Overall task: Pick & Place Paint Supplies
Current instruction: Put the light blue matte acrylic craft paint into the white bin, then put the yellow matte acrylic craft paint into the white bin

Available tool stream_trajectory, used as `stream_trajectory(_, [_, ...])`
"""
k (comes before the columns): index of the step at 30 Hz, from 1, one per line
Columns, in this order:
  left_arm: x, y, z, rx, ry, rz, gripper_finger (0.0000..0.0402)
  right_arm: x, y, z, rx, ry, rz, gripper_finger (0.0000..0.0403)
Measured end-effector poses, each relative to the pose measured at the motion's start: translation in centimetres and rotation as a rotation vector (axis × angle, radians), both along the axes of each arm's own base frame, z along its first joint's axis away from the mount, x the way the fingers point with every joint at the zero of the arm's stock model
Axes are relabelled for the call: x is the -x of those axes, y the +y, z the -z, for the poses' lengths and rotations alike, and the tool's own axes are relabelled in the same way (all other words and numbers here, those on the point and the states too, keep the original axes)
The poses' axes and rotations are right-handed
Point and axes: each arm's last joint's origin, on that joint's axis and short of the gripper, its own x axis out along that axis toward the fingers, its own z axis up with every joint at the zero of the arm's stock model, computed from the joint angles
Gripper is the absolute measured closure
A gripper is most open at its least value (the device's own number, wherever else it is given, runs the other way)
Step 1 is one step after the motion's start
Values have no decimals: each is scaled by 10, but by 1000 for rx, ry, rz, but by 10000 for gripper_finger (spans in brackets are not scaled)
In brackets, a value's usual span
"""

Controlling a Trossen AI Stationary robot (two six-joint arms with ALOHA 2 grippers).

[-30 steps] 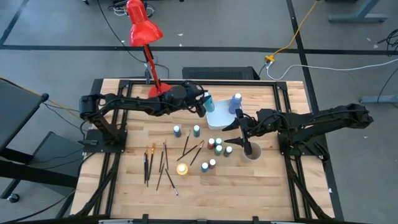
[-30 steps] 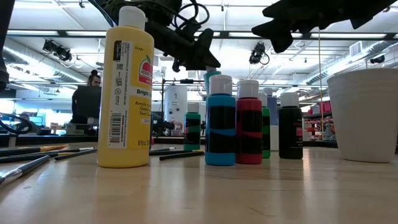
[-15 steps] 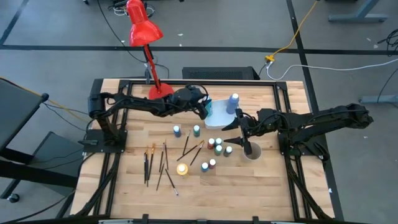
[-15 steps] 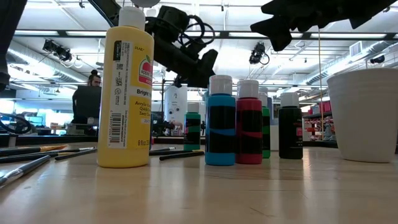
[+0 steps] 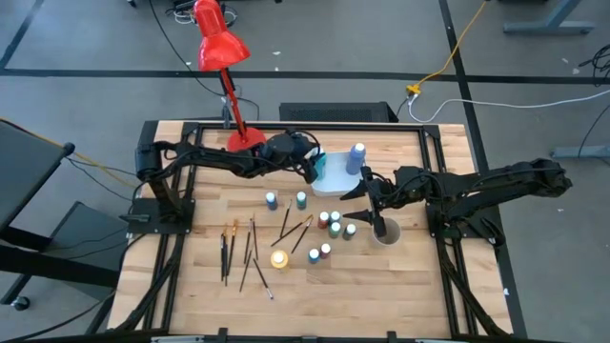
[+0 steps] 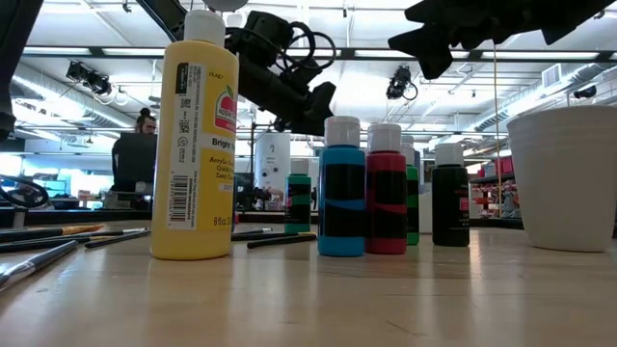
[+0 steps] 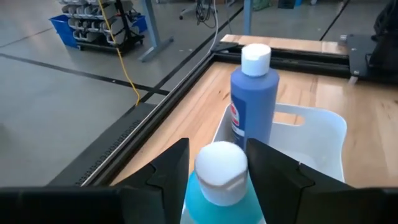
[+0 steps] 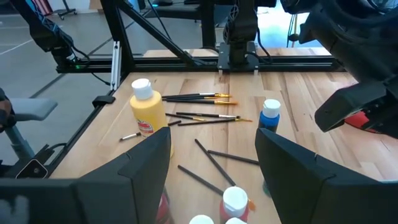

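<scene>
Your left gripper (image 7: 214,165) straddles a white-capped teal paint bottle (image 7: 219,186) in the white plastic bin (image 7: 311,134), fingers slightly apart beside its cap; right of the bin, your right gripper (image 5: 367,202) hovers partly open.

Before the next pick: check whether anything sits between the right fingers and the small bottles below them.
Nothing visible does. The right gripper hangs open above the cluster of small bottles, with only air between them. The white cup stands to the side, and the left gripper is over at the white bin.
</scene>
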Motion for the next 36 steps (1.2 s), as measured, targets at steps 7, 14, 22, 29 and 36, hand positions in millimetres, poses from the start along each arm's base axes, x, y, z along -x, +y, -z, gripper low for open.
stream_trajectory(7, [0,0,0,-1,-4,3,213,0,0,0,-1,0,0,166])
stream_trajectory(14, [7,-13,-33,-14,-107,40,219,0,0,1,-13,18,3,166])
stream_trajectory(22, [38,-46,-90,-107,-138,134,223,1,0,4,-26,44,6,166])
stream_trajectory(29, [76,-81,-122,-106,-91,230,226,1,3,4,-49,53,0,166])
stream_trajectory(36, [108,-112,-145,-86,-122,335,228,1,4,3,-47,39,1,166])
